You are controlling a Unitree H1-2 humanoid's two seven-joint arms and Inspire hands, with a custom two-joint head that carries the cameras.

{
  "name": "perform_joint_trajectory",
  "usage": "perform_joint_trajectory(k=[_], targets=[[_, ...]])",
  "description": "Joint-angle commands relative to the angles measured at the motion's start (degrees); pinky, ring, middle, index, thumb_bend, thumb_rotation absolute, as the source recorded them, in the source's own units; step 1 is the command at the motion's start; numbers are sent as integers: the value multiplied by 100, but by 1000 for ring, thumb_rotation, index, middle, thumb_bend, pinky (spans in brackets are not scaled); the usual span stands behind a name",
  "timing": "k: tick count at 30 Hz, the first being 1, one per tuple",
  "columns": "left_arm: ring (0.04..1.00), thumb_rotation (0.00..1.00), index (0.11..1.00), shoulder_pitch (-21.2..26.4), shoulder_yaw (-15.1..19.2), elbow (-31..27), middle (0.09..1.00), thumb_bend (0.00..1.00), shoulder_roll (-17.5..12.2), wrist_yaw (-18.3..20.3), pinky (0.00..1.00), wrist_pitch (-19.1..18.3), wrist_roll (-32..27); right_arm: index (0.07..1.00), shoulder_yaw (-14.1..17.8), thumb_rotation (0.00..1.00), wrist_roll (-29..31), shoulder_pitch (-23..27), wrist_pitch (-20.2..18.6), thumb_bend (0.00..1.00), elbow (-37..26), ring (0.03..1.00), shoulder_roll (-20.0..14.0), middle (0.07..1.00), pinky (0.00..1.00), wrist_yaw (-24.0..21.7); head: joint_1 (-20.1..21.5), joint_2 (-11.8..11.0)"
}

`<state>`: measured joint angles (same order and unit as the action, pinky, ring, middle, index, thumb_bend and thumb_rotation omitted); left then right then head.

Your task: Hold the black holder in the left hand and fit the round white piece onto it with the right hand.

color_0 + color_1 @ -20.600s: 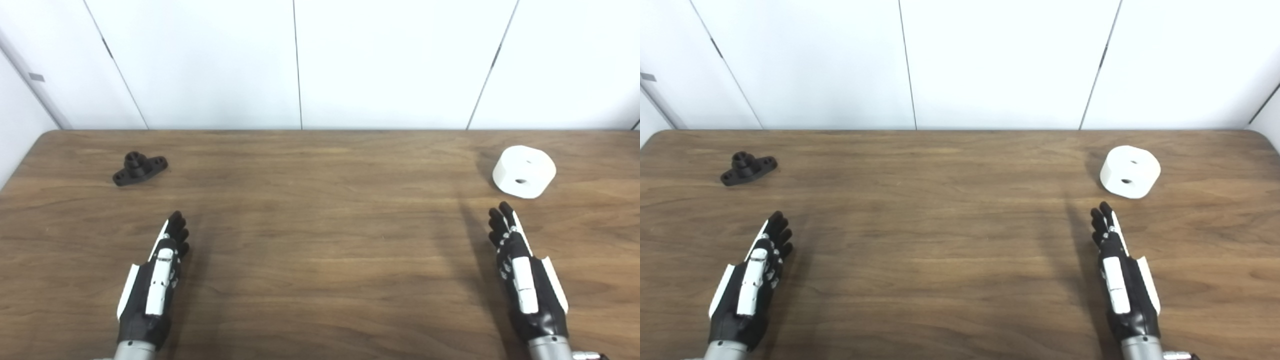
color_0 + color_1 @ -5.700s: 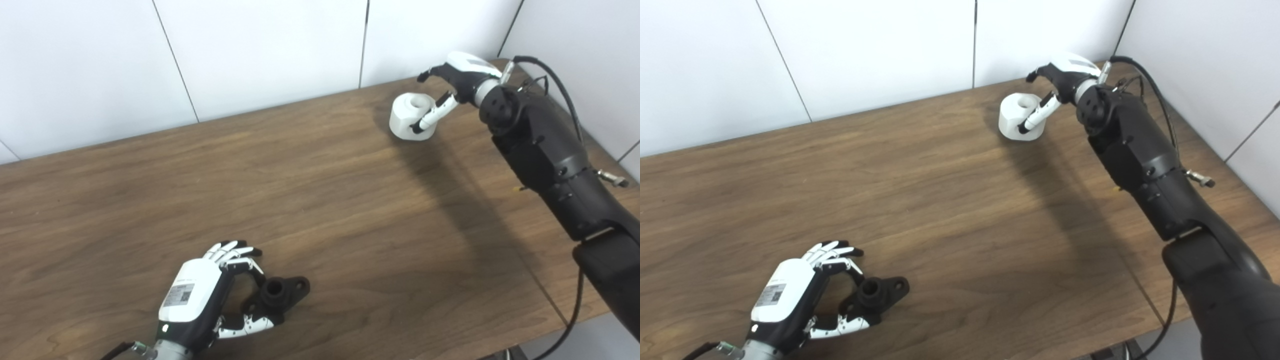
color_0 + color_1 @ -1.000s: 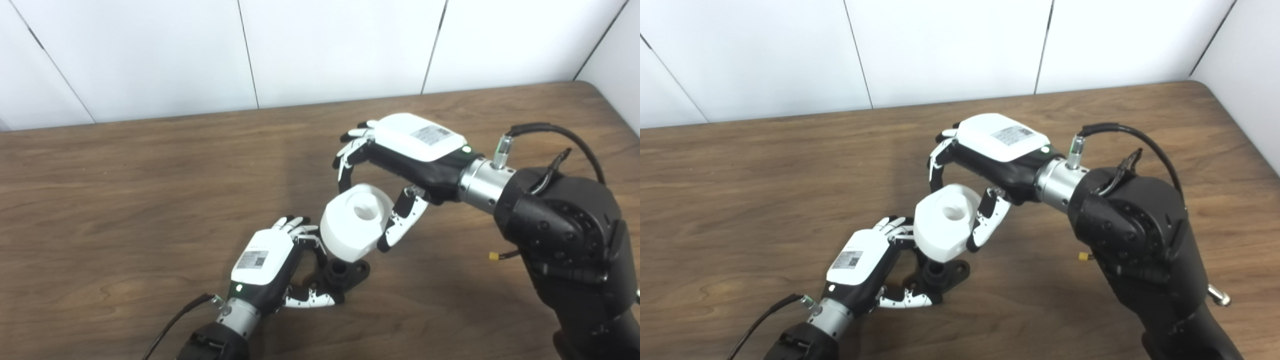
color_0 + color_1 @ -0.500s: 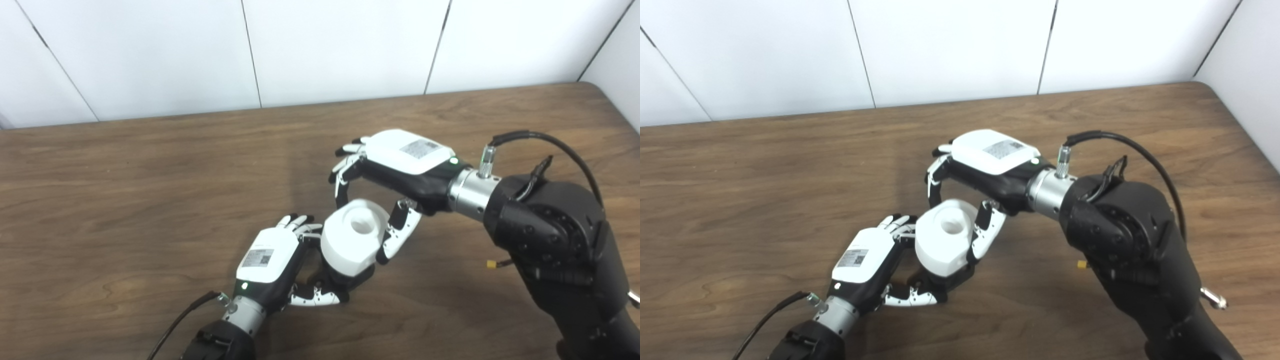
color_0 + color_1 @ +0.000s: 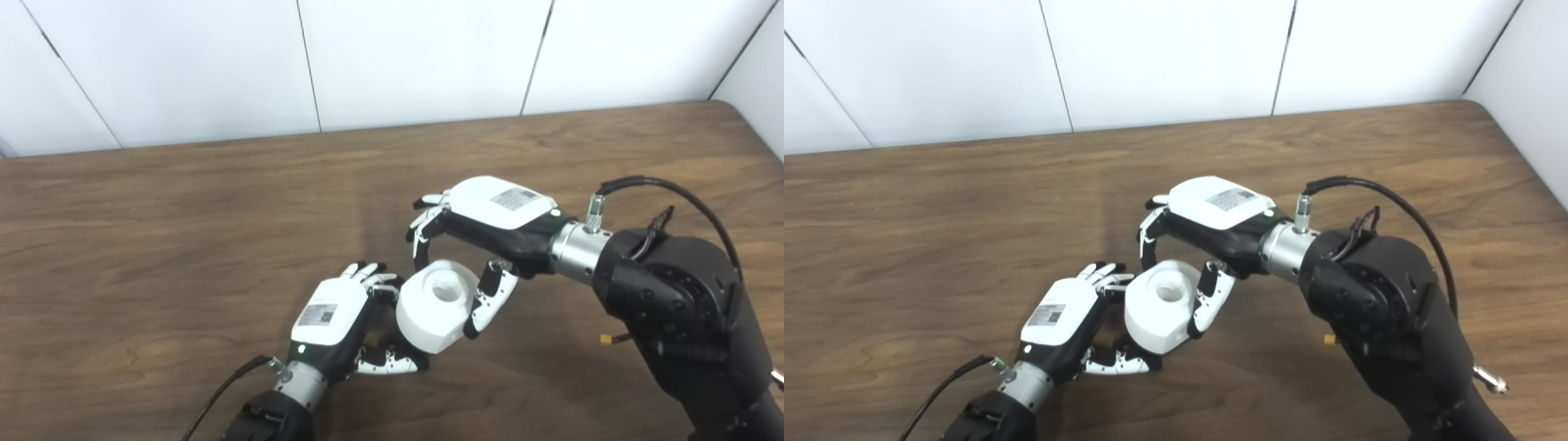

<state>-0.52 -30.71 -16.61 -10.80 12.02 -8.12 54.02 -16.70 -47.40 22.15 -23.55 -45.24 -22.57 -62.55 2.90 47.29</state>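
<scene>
Pinched between thumb and fingers of the right hand (image 5: 484, 245), the round white plastic piece (image 5: 436, 305) should be pressed squarely down onto the small black holder, hidden beneath and apparently gripped by the curled left hand (image 5: 334, 324) just beside it.

A brown wood-grain worktop (image 5: 184, 202) is filling most of the view, its rounded far right corner showing. White wall panels (image 5: 422, 55), split by thin dark seams, are standing behind it and wrapping around the right side under even light.
</scene>
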Motion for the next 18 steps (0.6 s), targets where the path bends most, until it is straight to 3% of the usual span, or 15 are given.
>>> perform_joint_trajectory(k=[1,18], targets=[[920,49,486,-103,-179,225,808,521,-37,493,968,-133,144,482,71,136,12,125,152,525,-48,940,11,797,956,238,6,3],[925,48,486,-103,-206,196,811,521,-24,534,979,-167,161,482,28,135,-54,-179,474,524,-15,939,177,808,974,528,-23,9]])
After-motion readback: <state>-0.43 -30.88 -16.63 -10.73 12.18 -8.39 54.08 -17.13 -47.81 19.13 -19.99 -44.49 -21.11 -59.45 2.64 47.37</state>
